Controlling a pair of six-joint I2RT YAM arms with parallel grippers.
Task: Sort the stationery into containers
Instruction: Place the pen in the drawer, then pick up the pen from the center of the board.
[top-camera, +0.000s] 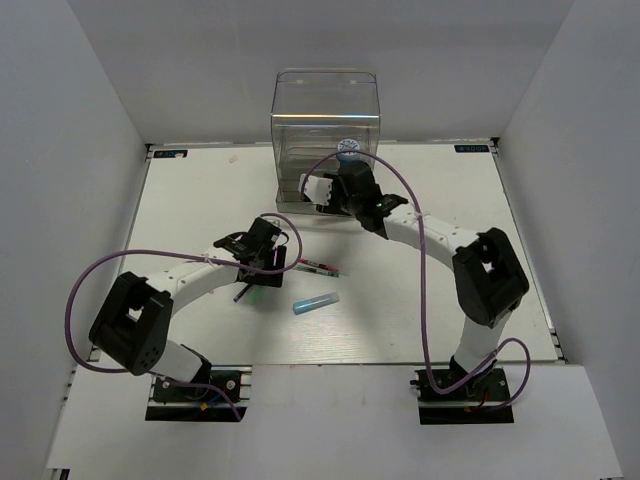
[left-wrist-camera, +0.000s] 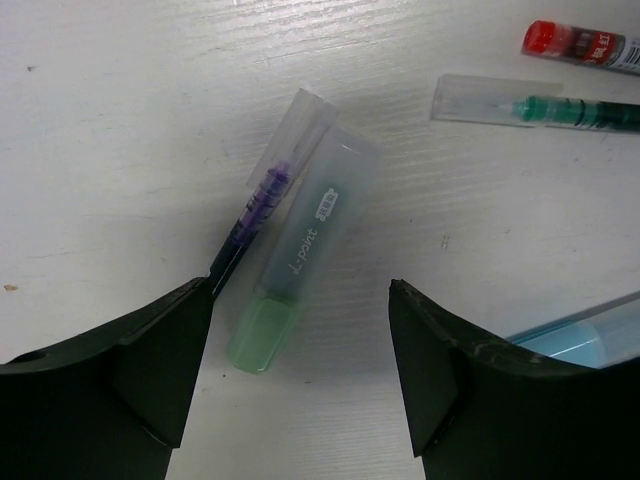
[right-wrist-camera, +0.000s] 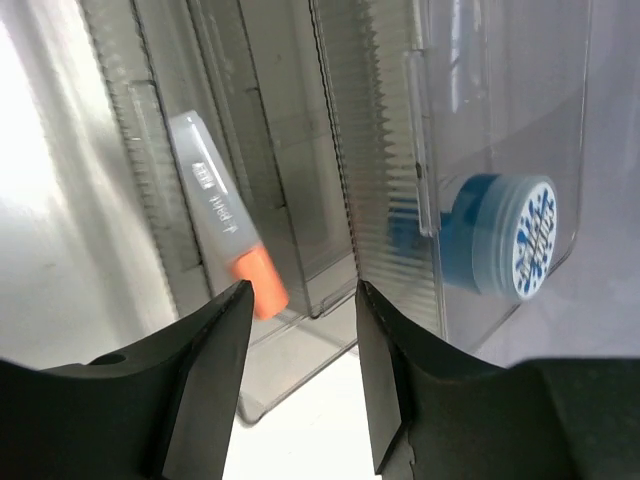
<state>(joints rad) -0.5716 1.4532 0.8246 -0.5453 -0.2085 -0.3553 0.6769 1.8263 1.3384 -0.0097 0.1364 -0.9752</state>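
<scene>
Left hand (left-wrist-camera: 298, 320) hovers over the green highlighter (left-wrist-camera: 300, 250)
Wide and empty, it straddles the green end; long axis slants away up-right, purple pen (left-wrist-camera: 262, 190) touching alongside.

Roll (right-wrist-camera: 505, 237) in organiser (top-camera: 325, 110); highlighter (left-wrist-camera: 300, 260) against pen (left-wrist-camera: 255, 200).

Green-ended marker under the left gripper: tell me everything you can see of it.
The green-ended marker is short and stubby, with a frosted, see-through plastic sleeve bearing pale printed lettering and a light green end. It lies flat on the white table, slanted, green end nearest the camera. It sits between the open fingers of the left gripper, which do not touch it. A thin purple pen in a clear cap lies along its left side and appears to touch it.
</scene>
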